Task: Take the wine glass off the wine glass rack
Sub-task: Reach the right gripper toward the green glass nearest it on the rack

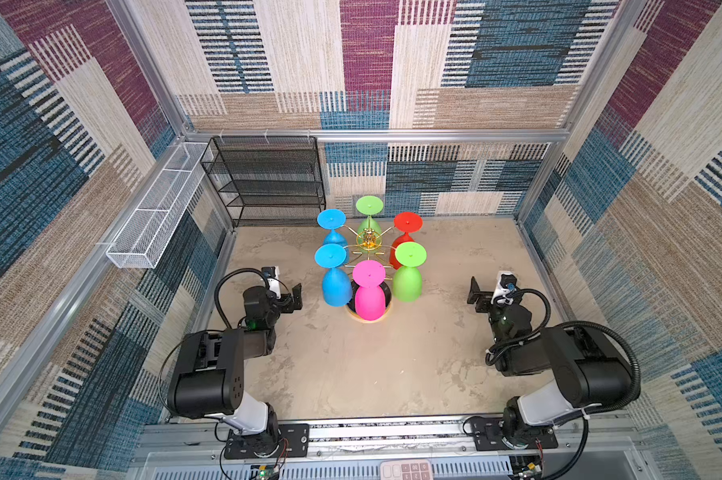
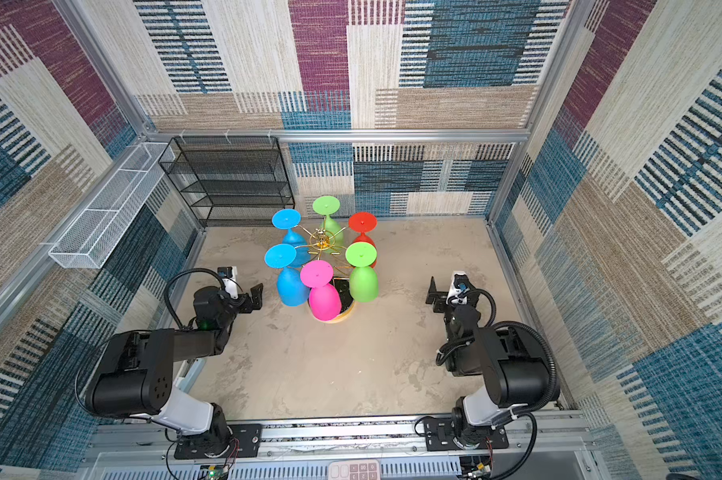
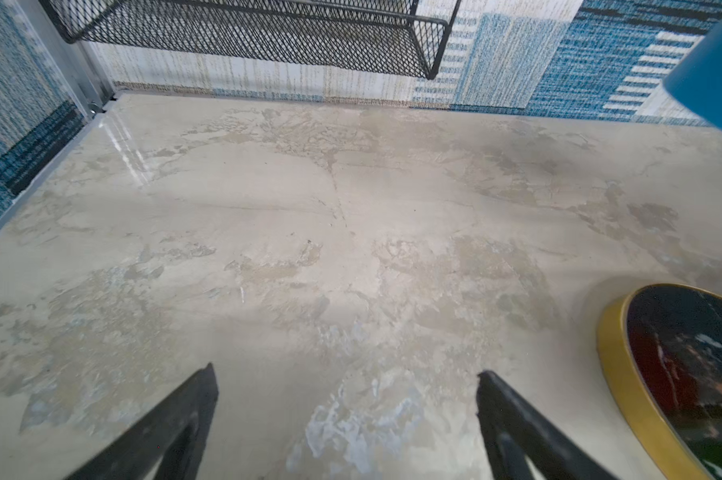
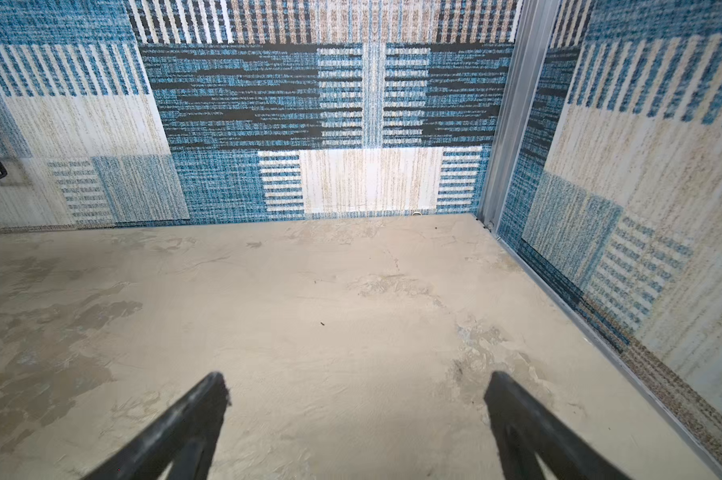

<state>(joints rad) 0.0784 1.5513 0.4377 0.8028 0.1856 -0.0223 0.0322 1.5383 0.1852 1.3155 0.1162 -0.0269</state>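
**Top views: full rack (image 1: pixel 367 241) mid-table, both claws released**

In both top views the rack stands on the table (image 1: pixel 372 374), towards the back and about midway between the two arms. Six glasses hang from its arms, feet up and bowls down. A pink glass (image 1: pixel 369 291) is nearest the robot, with a blue glass (image 1: pixel 335 286) and a green glass (image 1: pixel 407 282) beside it. Behind them hang another blue (image 1: pixel 332 226), another green (image 1: pixel 369 212) and a red glass (image 1: pixel 407 228).

The left claw (image 1: pixel 296 297) sits to the left of the rack, near the blue glass but apart from it. Its jaws are spread and hold nothing. The right claw (image 1: pixel 475 295) is well apart on the rack's other side, also spread and holding nothing.

The left wrist view shows the left claw (image 3: pixel 347 374) over bare table, with the rack's gold-rimmed base (image 3: pixel 613 374) at the edge. The right wrist view shows the right claw (image 4: pixel 357 378) over bare table too.

A black shelf (image 1: pixel 268 178) stands at the back wall.
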